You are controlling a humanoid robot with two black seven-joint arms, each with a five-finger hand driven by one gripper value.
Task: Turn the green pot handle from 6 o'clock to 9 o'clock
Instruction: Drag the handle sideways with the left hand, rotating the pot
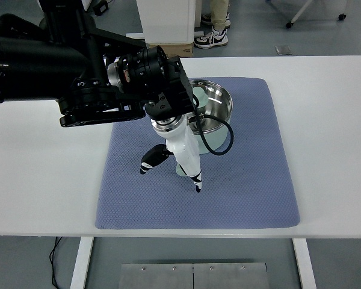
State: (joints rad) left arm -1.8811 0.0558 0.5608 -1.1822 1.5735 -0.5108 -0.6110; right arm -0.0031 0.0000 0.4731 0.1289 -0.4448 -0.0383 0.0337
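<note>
A steel pot with a pale green outside stands on the far middle of a blue-grey mat. Its pale green handle points toward me, at about 6 o'clock, and is mostly hidden under my hand. My left hand, white with black fingertips, comes in on the black arm from the left and hangs right over the handle. Its thumb sticks out to the left and its fingers point down at the mat past the handle's end. The hand is open and I cannot tell if it touches the handle.
The mat lies on a white table. A black cable loops from the wrist across the pot's near side. Beyond the table's far edge are a person's shoes and a cardboard box.
</note>
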